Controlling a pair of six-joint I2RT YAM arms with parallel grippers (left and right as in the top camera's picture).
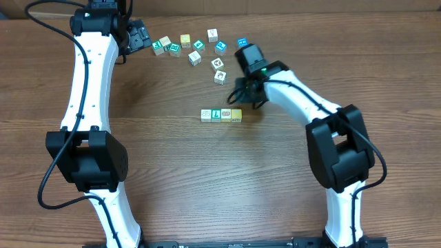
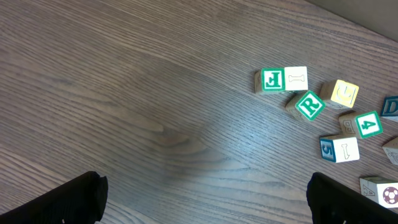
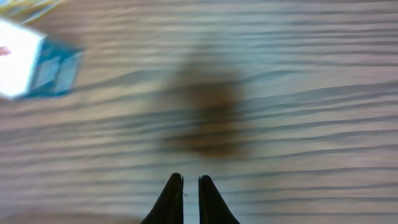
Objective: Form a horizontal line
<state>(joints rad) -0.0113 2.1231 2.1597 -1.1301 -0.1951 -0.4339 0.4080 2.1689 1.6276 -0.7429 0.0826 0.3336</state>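
**While the row sits true, clear off without touching it**

Table (image 1: 158, 172): the horizontal line (image 1: 221, 115) lies mid-surface, four cubes touching, straight. Left gripper (image 2: 205, 202) is well apart from the line, jaws wide, empty. Right gripper (image 3: 190, 182) is just beside the line's yellow end, jaws nearly together, gripping nothing. Loose cubes (image 1: 196, 49) lie beyond the line. Judgement: the right arm should rise straight up, since sideways drift could nudge the yellow cube (image 1: 236, 115).
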